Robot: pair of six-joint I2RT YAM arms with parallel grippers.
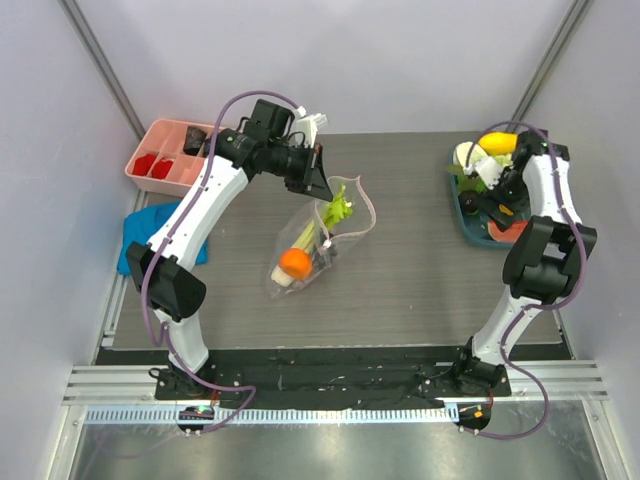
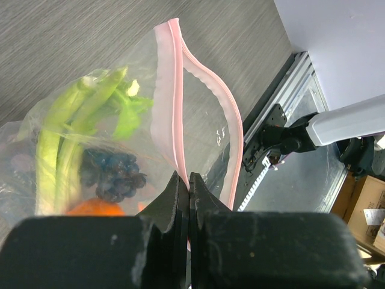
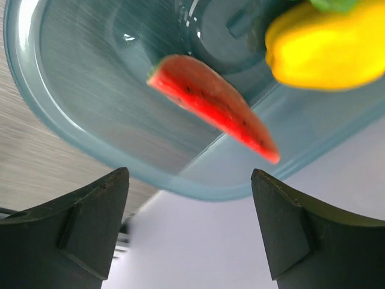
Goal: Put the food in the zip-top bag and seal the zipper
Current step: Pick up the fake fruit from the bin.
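Right wrist view: right gripper [image 3: 189, 174] is hovering, jaws apart, watermelon slice [image 3: 210, 102] at twelve o'clock, likely needing descent; left gripper [image 2: 187, 177] is clamping the zip-top bag [image 2: 198, 120].

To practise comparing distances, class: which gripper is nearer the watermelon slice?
Right. The right gripper hangs open over the watermelon slice in the teal tray. The left gripper is far across the table, shut on the zipper of the bag.

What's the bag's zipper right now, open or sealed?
Open: the zipper strips stand apart, one pinched by the left gripper.
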